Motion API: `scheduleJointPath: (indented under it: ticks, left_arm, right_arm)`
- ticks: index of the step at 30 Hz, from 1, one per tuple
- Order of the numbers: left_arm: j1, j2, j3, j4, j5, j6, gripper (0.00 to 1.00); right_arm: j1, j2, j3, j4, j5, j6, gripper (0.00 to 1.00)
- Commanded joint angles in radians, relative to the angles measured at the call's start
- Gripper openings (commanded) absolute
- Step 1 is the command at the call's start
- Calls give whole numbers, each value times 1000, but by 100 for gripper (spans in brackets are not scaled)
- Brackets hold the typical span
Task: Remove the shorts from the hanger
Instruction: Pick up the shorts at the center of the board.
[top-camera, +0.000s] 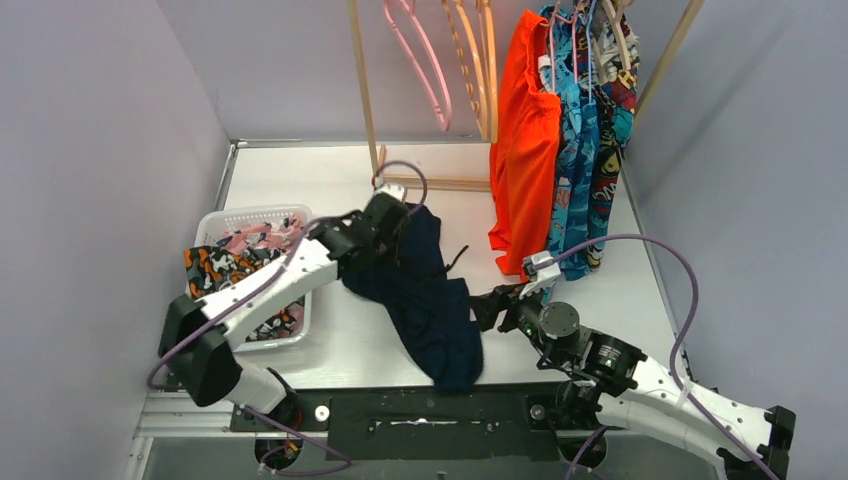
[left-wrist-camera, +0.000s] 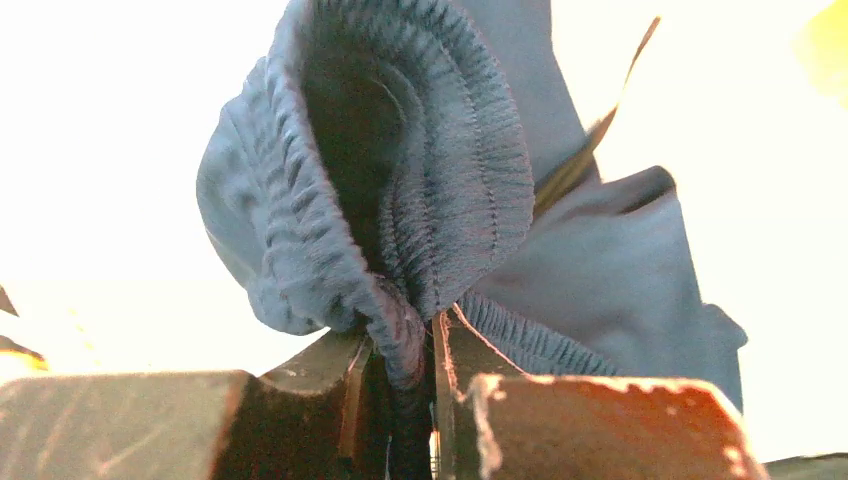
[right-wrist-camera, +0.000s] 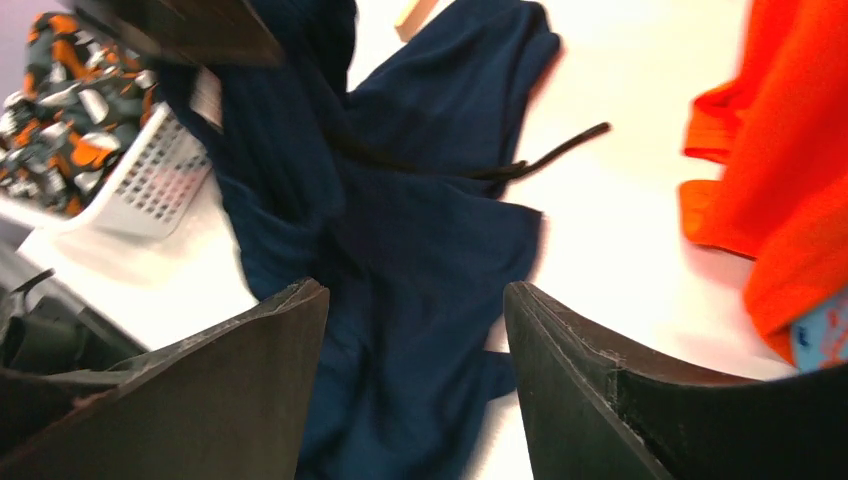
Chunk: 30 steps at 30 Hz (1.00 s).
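1. The white table (top-camera: 300, 180) carries everything.
2. At nine o'clock a white slotted basket (top-camera: 222, 217) stands on it, near its left edge.
3. At the centre the navy shorts (top-camera: 440, 330) lie partly on it, their lower end toward six o'clock.
4. At twelve o'clock rests a wooden rack foot (top-camera: 450, 183).

Spread jaws frame the rumpled navy shorts (right-wrist-camera: 420, 260).

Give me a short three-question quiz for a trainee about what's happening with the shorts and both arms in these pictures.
1. True or false: the left end effector is shut on the navy shorts.
2. The right end effector is: A open, B shut on nothing, C out of view.
3. Fill in: the white basket sits beside the ___ arm.
Key: 1 true; 2 A; 3 left.
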Motion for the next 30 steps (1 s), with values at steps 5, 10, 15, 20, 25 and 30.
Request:
scheduleJointPath:
  ticks: [5, 10, 15, 20, 25, 30]
  left_arm:
    - [5, -189, 194, -36, 328, 382, 0]
    - [-13, -150, 30, -31, 490, 339, 0]
    - [-15, -131, -154, 114, 451, 254, 0]
    - [17, -51, -132, 117, 342, 210, 24]
    - [38, -5, -105, 175, 358, 226, 81]
    - [68, 116, 6, 110, 328, 250, 87]
  right_arm:
    - [-1, 19, 54, -84, 227, 63, 67]
    - [0, 36, 56, -81, 240, 105, 68]
    - [0, 34, 31, -52, 261, 129, 68]
    - [2, 50, 34, -54, 263, 136, 68]
    - [2, 78, 27, -49, 284, 140, 68]
    - [2, 111, 39, -52, 318, 144, 68]
